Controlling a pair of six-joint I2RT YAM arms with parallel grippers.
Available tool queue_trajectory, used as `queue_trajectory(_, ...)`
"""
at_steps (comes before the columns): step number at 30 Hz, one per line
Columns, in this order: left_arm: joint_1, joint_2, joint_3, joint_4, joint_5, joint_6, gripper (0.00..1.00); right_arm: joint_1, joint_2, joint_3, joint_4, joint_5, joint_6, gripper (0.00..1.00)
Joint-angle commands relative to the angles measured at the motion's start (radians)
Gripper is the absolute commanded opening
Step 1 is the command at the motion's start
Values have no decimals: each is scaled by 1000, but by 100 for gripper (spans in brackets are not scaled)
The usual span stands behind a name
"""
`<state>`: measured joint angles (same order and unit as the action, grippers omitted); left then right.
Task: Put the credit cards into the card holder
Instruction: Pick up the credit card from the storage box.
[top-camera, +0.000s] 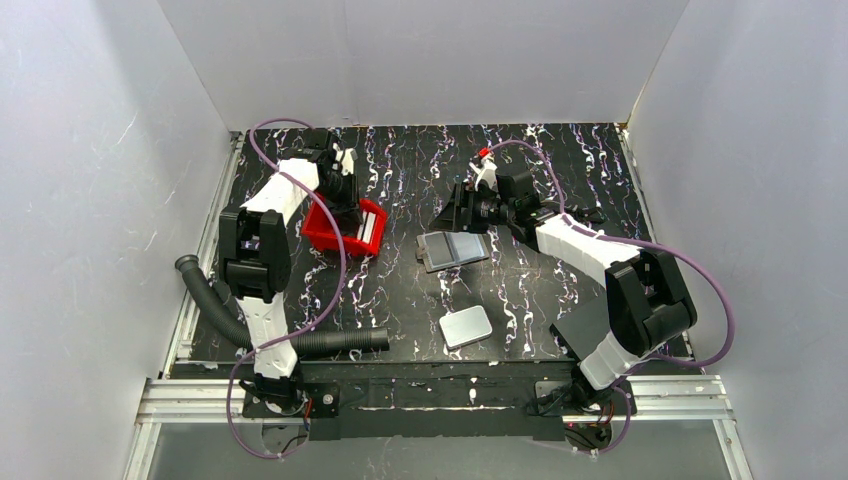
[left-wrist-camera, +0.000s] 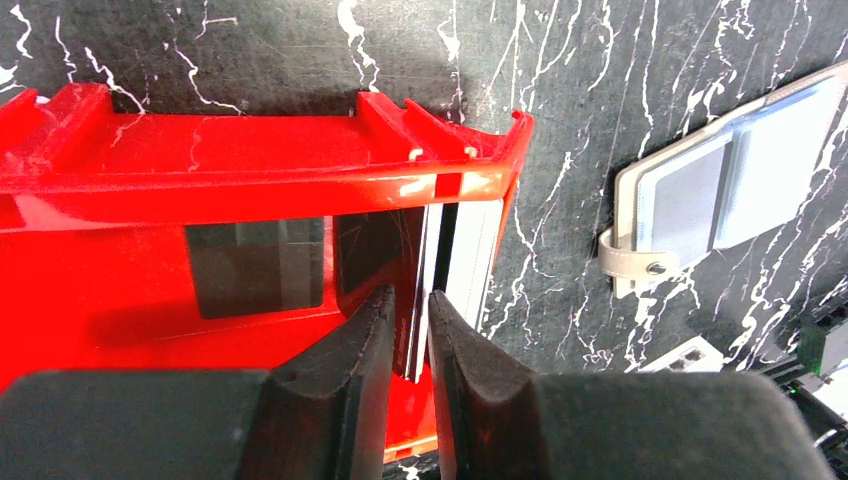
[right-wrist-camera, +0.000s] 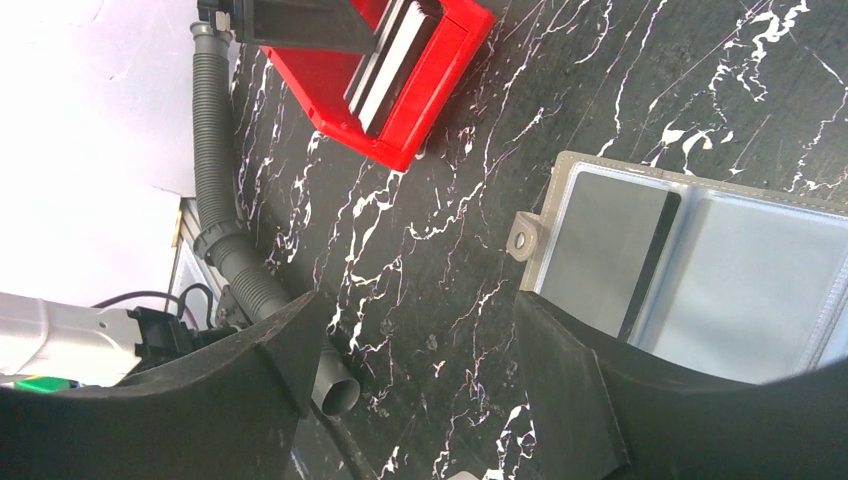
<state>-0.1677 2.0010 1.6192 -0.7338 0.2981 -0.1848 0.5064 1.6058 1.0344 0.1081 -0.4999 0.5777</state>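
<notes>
Surface: black table (top-camera: 400, 300), matte with white marble veining, plain white walls on three sides. Red tray (left-wrist-camera: 250, 175): glossy ribbed plastic, left of centre. Credit cards (left-wrist-camera: 470, 260): thin, pale, standing on edge at the tray's right end wall. Left gripper (left-wrist-camera: 410, 300): jaws narrow, straddling one card's edge; clamped or not, cannot tell. Card holder (top-camera: 452, 250): grey, opened flat mid-table, with clear sleeves, a snap tab and bare table around it. Right gripper (right-wrist-camera: 420, 370): jaws wide over bare table, just beside the holder. White rounded slab (top-camera: 466, 327): nearer the bases, apart.

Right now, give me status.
Left tool straddling a credit card in red tray, grip unconfirmed. Right tool open by open card holder. Nothing between tray and holder.
</notes>
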Motion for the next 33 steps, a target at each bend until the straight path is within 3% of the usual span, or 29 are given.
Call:
queue_trajectory(1, -3, -40, 39, -15, 49, -7, 19, 9, 6, 32, 41, 1, 4, 77)
queue_trajectory(9, -7, -29, 39, -9, 48, -18, 20, 10, 2, 30, 42, 3, 4, 77)
queue_trajectory(11, -8, -32, 36, -9, 43, -25, 31, 10, 0, 29, 42, 1, 4, 77)
queue_trajectory(13, -9, -31, 31, -2, 45, -31, 49, 10, 0, 29, 42, 1, 4, 77)
queue_trajectory(17, -9, 14, 45, -11, 102, -34, 52, 11, 2, 26, 49, 1, 8, 77)
queue_trajectory(23, -13, 50, 49, -4, 134, -47, 47, 11, -2, 26, 50, 1, 8, 77)
queue_trajectory(28, -16, 45, 48, -4, 139, -48, 28, 11, -3, 26, 50, 1, 8, 77)
queue_trajectory(33, -16, 19, 46, -3, 131, -45, 19, 11, -5, 25, 51, 1, 10, 77)
